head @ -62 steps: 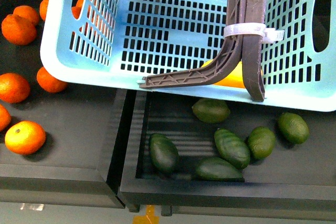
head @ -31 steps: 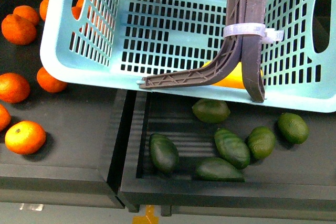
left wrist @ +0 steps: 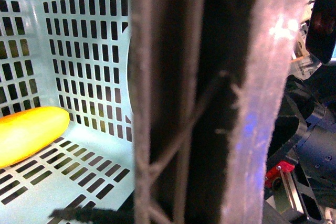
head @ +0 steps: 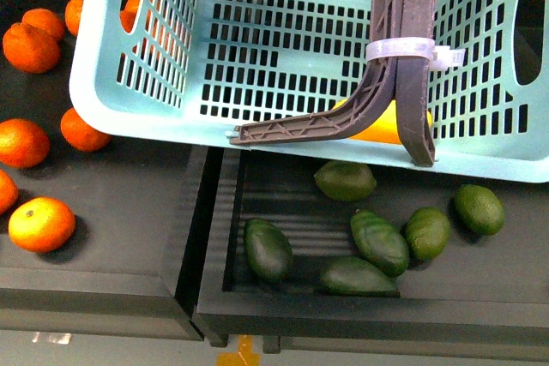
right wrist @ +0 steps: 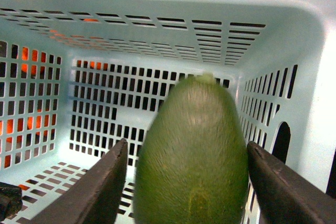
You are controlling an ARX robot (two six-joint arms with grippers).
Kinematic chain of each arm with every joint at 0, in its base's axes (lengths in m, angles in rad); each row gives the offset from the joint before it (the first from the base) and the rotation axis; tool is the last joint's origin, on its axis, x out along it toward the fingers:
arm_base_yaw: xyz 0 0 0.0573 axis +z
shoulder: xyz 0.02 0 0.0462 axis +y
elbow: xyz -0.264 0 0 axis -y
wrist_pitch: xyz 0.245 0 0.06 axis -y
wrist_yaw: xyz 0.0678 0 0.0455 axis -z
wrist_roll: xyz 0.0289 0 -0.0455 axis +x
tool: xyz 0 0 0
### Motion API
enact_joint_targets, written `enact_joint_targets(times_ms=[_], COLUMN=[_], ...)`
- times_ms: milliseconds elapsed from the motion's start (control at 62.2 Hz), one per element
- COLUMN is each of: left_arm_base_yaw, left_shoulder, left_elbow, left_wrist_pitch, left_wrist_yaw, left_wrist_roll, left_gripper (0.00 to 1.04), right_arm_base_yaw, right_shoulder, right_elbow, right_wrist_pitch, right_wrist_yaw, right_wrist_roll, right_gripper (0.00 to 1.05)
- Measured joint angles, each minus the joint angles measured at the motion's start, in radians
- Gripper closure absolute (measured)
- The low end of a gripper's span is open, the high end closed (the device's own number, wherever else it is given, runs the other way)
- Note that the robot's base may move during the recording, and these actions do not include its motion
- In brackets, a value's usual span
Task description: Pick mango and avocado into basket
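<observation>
The avocado (right wrist: 191,156) hangs over the open basket (right wrist: 294,35), between the two fingers of your right end effector (right wrist: 188,144). Its long axis runs along the fingers. The narrower end leads, pointing away from the wrist and down into the basket. One finger touches its skin. On the other side there is a thin dark sliver, and the fruit is blurred, so you cannot tell whether the grip is clenched on it or slack.

The mango (left wrist: 29,132) is already in. It lies flat on the slotted floor near a side wall, its long axis along the floor. So, as I judge it, you are on the second fruit, at the drop.

The next move calls for bringing the avocado lower over bare floor before you release. Keep it clear of the mango and of the brown-grey handles (head: 403,83) that rise through the middle.

Your left end effector shows in no view; the left wrist camera sees the handles, close up, and the mango in the basket.

Below the basket, spare avocados (head: 377,242) lie in a dark tray (head: 300,302), with oranges (head: 39,225) off to the left.
</observation>
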State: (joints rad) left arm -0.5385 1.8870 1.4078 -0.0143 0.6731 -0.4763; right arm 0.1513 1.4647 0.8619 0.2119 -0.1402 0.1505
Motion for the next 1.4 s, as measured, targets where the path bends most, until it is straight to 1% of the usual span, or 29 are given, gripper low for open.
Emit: enact_joint_targets(times_ms=[129, 177, 241, 354, 515, 595, 643, 772, 884, 1077, 1142, 1174, 1190, 1222, 1254, 1270, 1399], left_arm_base_yaw=[0.000, 0.000, 0.000, 0.000, 0.002, 0.002, 0.002, 0.002, 0.002, 0.002, 0.002, 0.002, 0.002, 0.002, 0.001, 0.001, 0.002], left_shoulder=[0.000, 0.000, 0.000, 0.000, 0.000, 0.000, 0.000, 0.000, 0.000, 0.000, 0.000, 0.000, 0.000, 0.000, 0.000, 0.000, 0.000], left_elbow=[0.000, 0.000, 0.000, 0.000, 0.000, 0.000, 0.000, 0.000, 0.000, 0.000, 0.000, 0.000, 0.000, 0.000, 0.000, 0.000, 0.000], left_wrist_pitch=[0.000, 0.000, 0.000, 0.000, 0.000, 0.000, 0.000, 0.000, 0.000, 0.000, 0.000, 0.000, 0.000, 0.000, 0.000, 0.000, 0.000], left_wrist_yaw=[-0.003, -0.002, -0.005, -0.005, -0.008, -0.006, -0.004, 0.000, -0.002, -0.004, -0.004, -0.003, -0.003, -0.003, -0.002, -0.002, -0.003], left_wrist_roll=[0.001, 0.000, -0.008, -0.004, -0.003, -0.003, -0.003, -0.004, -0.002, -0.001, -0.001, -0.002, -0.002, -0.002, -0.001, 0.000, -0.002], left_gripper=[0.91, 0.91, 0.91, 0.91, 0.91, 0.91, 0.91, 0.91, 0.91, 0.91, 0.91, 0.91, 0.91, 0.91, 0.91, 0.91, 0.91], right_arm_base_yaw=[-0.006, -0.013, -0.023, -0.061, -0.136, -0.168, -0.190, -0.250, -0.235, -0.141, -0.134, -0.137, -0.140, -0.143, -0.145, -0.147, -0.151], right_shoulder=[-0.001, -0.008, -0.025, -0.112, -0.322, -0.428, -0.512, -0.700, -0.793, -0.908, -0.922, -0.932, -0.938, -0.947, -0.955, -0.963, -1.011], right_elbow=[0.000, -0.002, -0.012, -0.055, -0.167, -0.246, -0.326, -0.470, -0.517, -0.541, -0.542, -0.555, -0.572, -0.599, -0.616, -0.630, -0.687], right_wrist_pitch=[0.000, 0.005, 0.025, 0.084, 0.107, 0.066, 0.046, -0.038, -0.060, -0.157, -0.159, -0.124, -0.077, -0.018, 0.014, 0.035, 0.060], right_wrist_yaw=[0.006, 0.013, 0.034, 0.093, 0.120, 0.111, 0.105, 0.015, 0.000, -0.015, -0.013, 0.023, 0.059, 0.101, 0.121, 0.133, 0.140], right_wrist_roll=[0.012, 0.016, 0.012, -0.010, -0.062, -0.067, -0.075, -0.057, -0.032, 0.000, 0.003, -0.014, -0.027, -0.060, -0.071, -0.085, -0.122], right_gripper=[0.11, 0.07, 0.09, 0.09, 0.09, 0.09, 0.09, 0.09, 0.09, 0.09, 0.09, 0.12, 0.15, 0.20, 0.23, 0.27, 0.48])
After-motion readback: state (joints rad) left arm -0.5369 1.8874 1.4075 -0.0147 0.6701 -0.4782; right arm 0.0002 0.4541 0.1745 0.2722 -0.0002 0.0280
